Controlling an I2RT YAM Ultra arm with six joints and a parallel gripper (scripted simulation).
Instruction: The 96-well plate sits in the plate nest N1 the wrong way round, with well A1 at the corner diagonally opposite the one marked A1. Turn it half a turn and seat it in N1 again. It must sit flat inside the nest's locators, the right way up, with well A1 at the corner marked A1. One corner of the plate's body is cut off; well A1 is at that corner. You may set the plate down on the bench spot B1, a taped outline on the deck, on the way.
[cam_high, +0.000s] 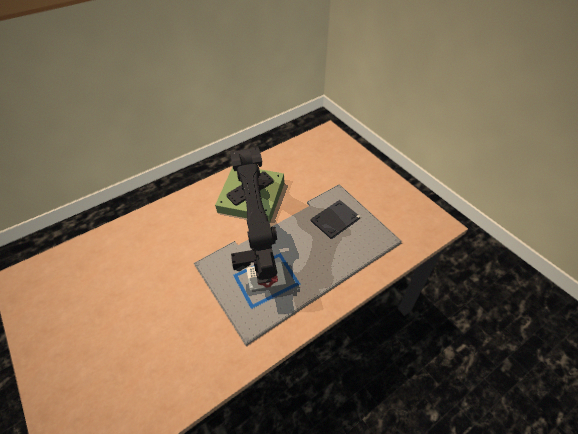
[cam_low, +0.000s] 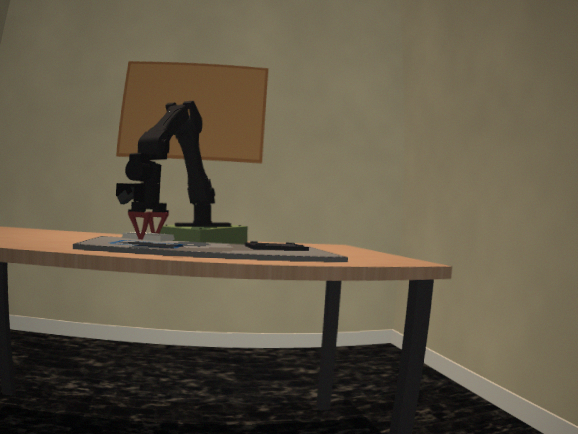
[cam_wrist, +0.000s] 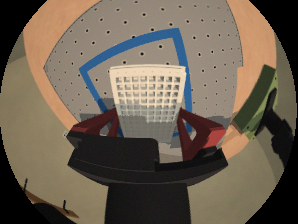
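Note:
The white 96-well plate (cam_wrist: 148, 94) is held a little above the blue taped outline B1 on the grey deck. It also shows in the top view (cam_high: 260, 280) and as a low pale slab in the exterior view (cam_low: 142, 236). My gripper (cam_wrist: 148, 110), with red fingers, stands straight over the plate and is shut on its two long sides near the plate's near end; it shows in the top view (cam_high: 268, 283) and the exterior view (cam_low: 148, 231). The black nest N1 (cam_high: 335, 218) stands empty at the deck's far right. I cannot tell where the cut corner is.
The grey perforated deck (cam_high: 300, 257) lies on the orange table. The arm's green base block (cam_high: 250, 192) stands behind the deck. The table's front edge is close to the deck in the top view.

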